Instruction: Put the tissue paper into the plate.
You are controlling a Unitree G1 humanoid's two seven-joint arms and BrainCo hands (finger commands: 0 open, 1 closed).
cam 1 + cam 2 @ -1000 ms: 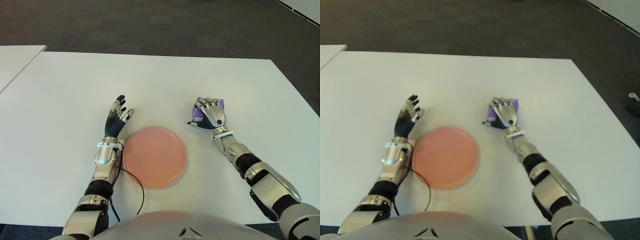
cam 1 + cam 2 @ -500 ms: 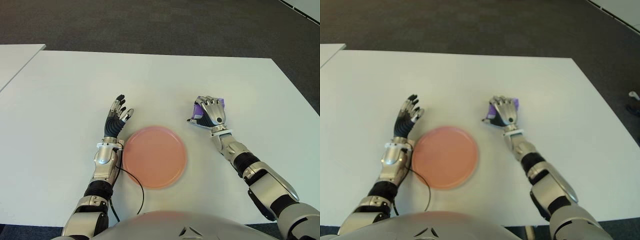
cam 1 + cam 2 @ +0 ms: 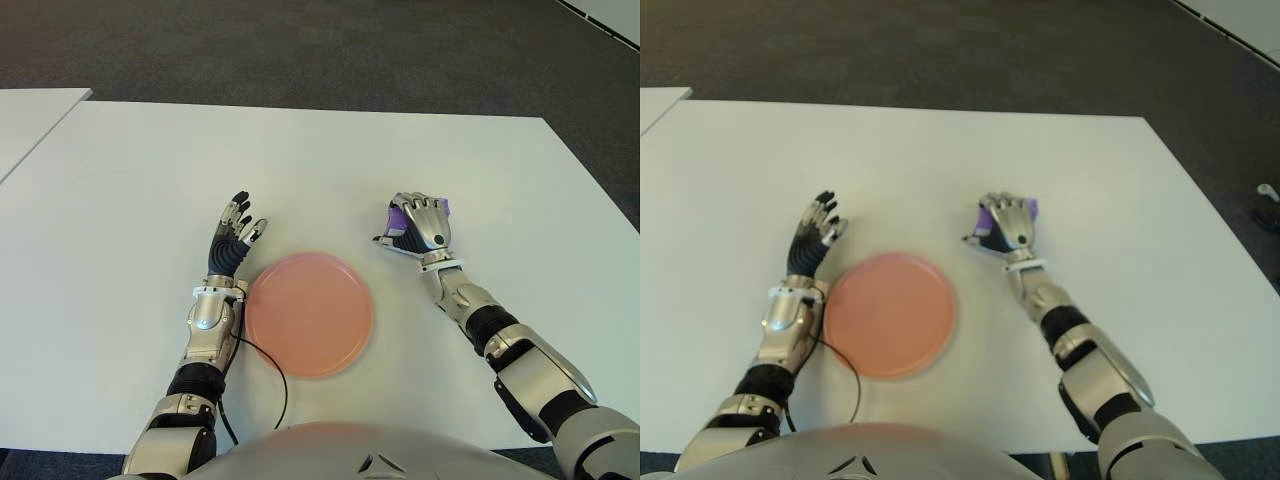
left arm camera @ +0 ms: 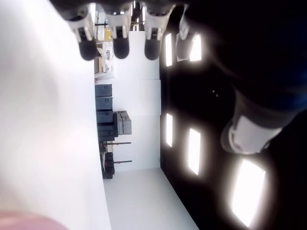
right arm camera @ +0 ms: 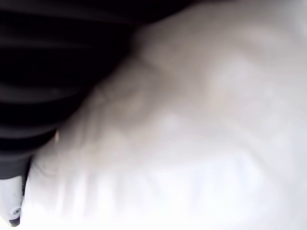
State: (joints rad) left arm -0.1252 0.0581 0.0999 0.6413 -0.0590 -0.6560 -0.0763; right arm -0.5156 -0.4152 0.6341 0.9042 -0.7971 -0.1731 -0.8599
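the left hand (image 3: 232, 243) shows just left of the plate (image 3: 308, 313), palm facing sideways toward the right hand, fingers spread and straight, holding nothing; whether it touches the table (image 3: 120, 230) cannot be told. a dark cable (image 3: 270, 365) loops from its wrist past the plate's near-left rim. the pink plate lies flat between the two hands, nearer the left one, with nothing in it.

right of the plate, the right hand (image 3: 420, 226) sits knuckles up with its fingers curled over the purple tissue paper (image 3: 441, 206), gripping it; the pack shows beyond the knuckles and between thumb and fingers. the pack is well outside the plate, with bare white table between the hand and the plate's rim.

the table runs wide on all sides of both hands. beyond its far edge lies dark grey carpet (image 3: 300, 50), and a second white table's corner (image 3: 30, 115) shows far left of the left hand.
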